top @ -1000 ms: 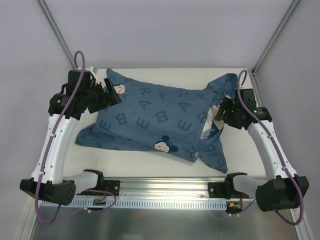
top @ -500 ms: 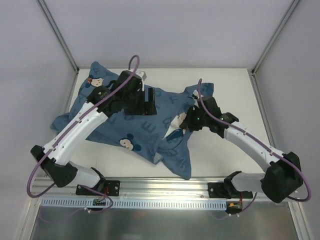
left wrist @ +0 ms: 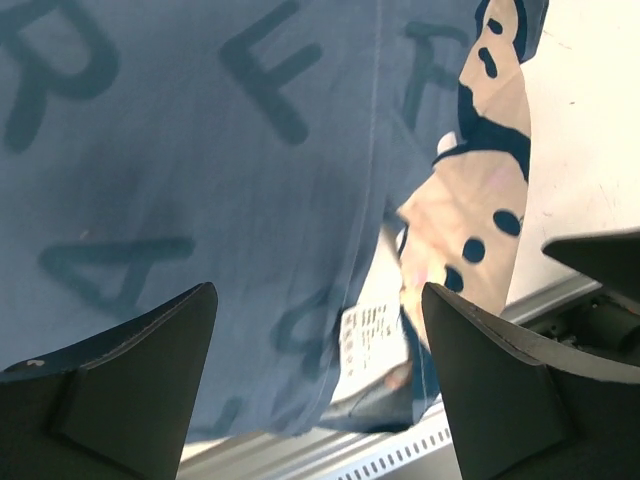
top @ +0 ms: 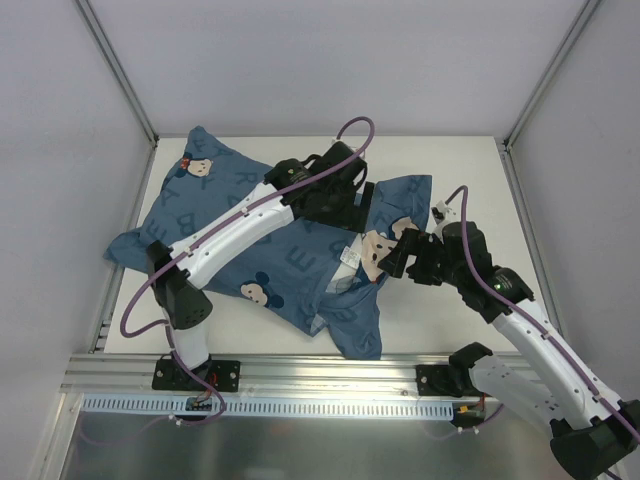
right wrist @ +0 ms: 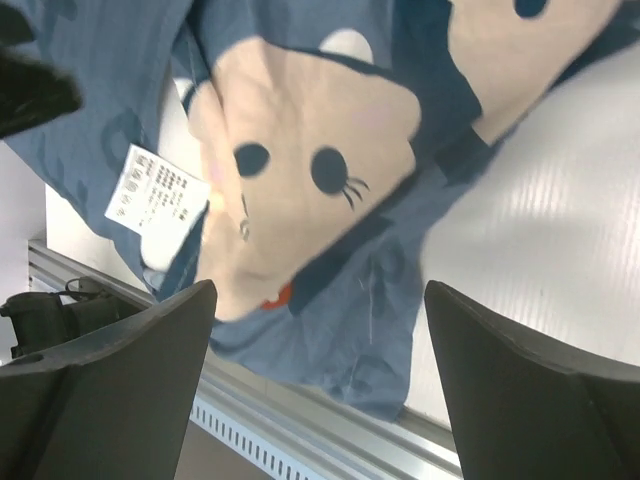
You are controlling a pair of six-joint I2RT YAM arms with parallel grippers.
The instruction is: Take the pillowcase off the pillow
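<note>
White table [top: 470, 170], rumpled blue printed pillowcase [top: 195, 205] lying directly across its left and middle

A white table [top: 468, 175] sits inside pale walls [top: 300, 60], a slotted metal rail [top: 330, 375] along its near edge.

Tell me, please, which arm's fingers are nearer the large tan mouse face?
Right: the right fingers are directly over the mouse face on the pillowcase; the left fingers are over lettering beside it.

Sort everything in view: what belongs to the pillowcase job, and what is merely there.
Job:
- pillowcase, with its care label
- left gripper and right gripper, both open over it
- pillow: not visible

Merely there:
- table
- metal rail
</note>
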